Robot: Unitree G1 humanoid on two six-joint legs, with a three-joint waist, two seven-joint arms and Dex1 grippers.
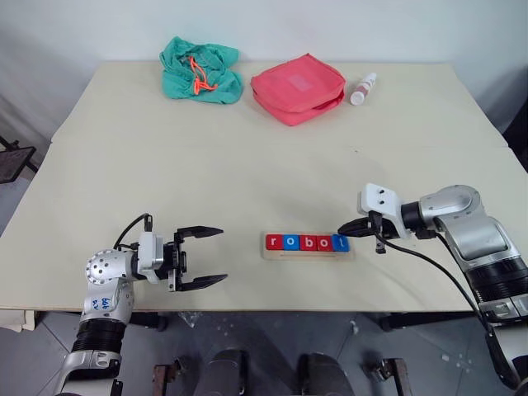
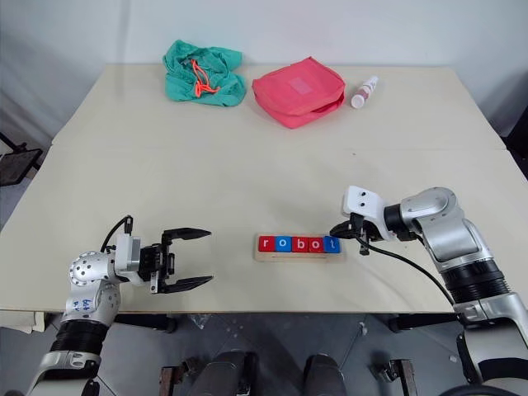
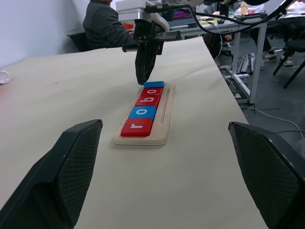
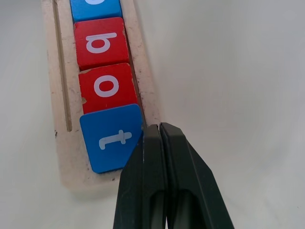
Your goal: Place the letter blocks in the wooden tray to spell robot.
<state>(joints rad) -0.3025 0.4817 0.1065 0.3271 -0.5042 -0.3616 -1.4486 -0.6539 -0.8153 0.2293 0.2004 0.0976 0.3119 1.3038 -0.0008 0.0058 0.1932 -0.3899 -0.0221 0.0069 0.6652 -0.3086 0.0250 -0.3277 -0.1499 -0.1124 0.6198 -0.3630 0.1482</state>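
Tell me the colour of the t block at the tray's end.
Blue with a white letter; the t block shows best in the right wrist view.

Five letter blocks [image 1: 306, 242] lie in the wooden tray [image 1: 305, 255], pouch [image 1: 298, 87] far behind

From the head, our 2 eye views look forward and down over the cream table [image 1: 247, 148]. Both wrist views sit closer, sharing the long pale wooden tray [image 3: 164, 119].
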